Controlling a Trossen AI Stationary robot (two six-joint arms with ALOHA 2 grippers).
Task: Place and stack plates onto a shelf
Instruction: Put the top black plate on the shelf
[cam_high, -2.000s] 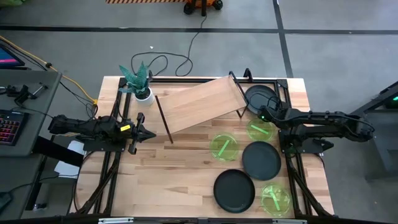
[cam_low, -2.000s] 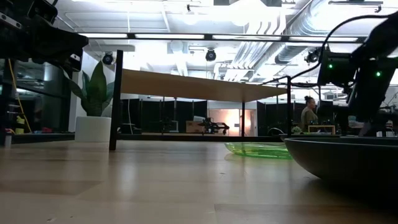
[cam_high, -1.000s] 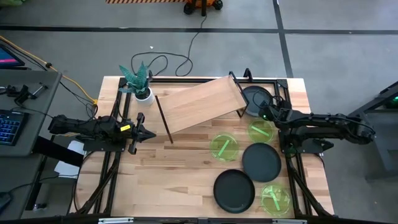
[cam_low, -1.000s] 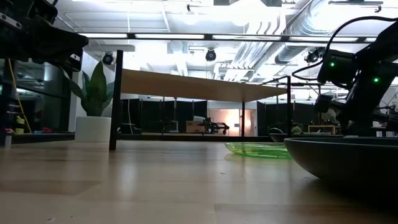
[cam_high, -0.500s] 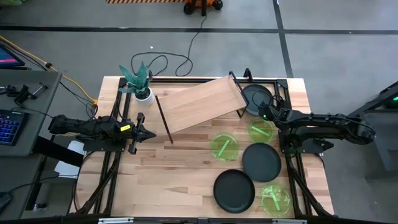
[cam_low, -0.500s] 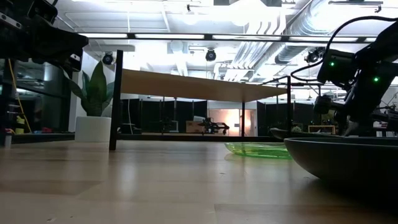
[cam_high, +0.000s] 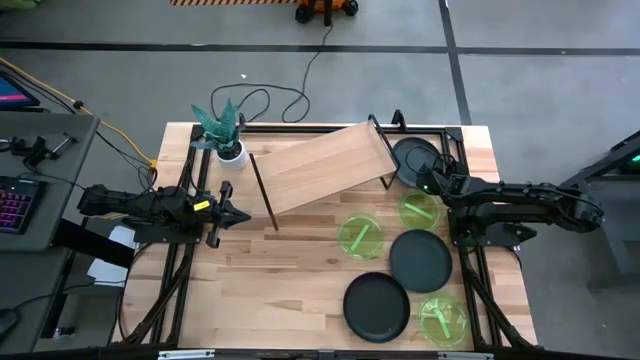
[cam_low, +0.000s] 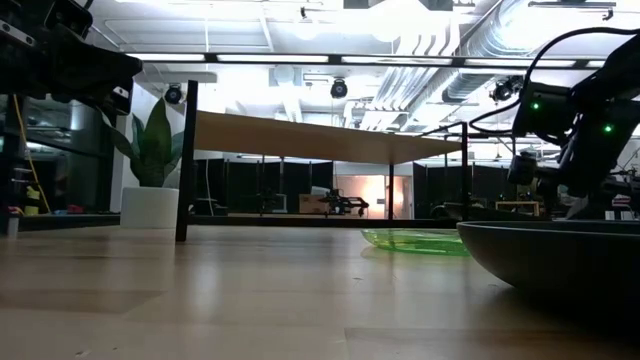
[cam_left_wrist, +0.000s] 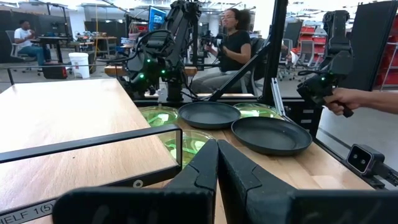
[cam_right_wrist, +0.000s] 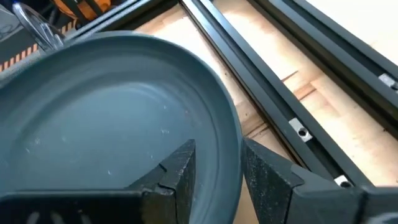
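High view: right gripper (cam_high: 432, 181) fingers straddle a grey plate (cam_high: 415, 156) rim beside the shelf (cam_high: 320, 167); left gripper (cam_high: 236, 216) pressed together.

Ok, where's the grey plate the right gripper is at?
In the high view, the grey plate sits at the table's far right corner, beside the shelf's right end, with the right gripper straddling its rim.
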